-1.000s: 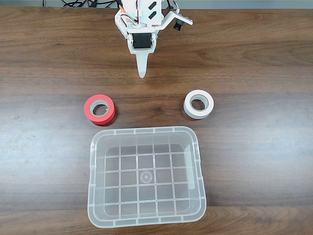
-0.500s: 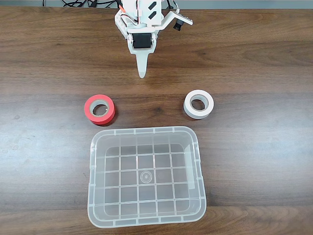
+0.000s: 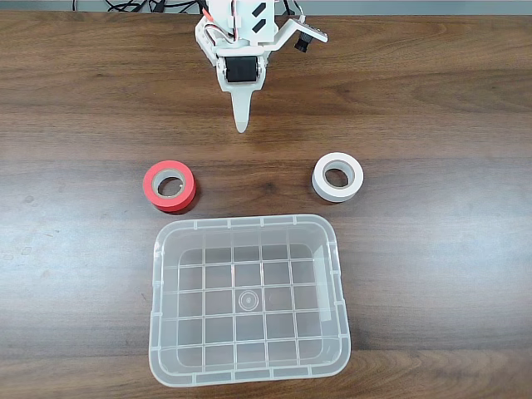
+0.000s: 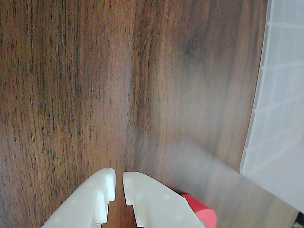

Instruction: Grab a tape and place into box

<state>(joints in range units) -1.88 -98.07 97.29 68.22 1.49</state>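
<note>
The box [image 3: 249,301] sits on the desk [image 3: 432,100]. The tape [image 3: 169,185] lies just beyond its left far corner in the fixed view, a white roll [image 3: 337,177] beyond the right. Farther back, the pincer [image 3: 242,123] is nearly closed, gripping nothing.

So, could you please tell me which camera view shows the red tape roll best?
The fixed view: the whole red tape roll lies flat on the table, core visible, just above the box's left corner. The wrist view catches only a red sliver behind the tool.
</note>
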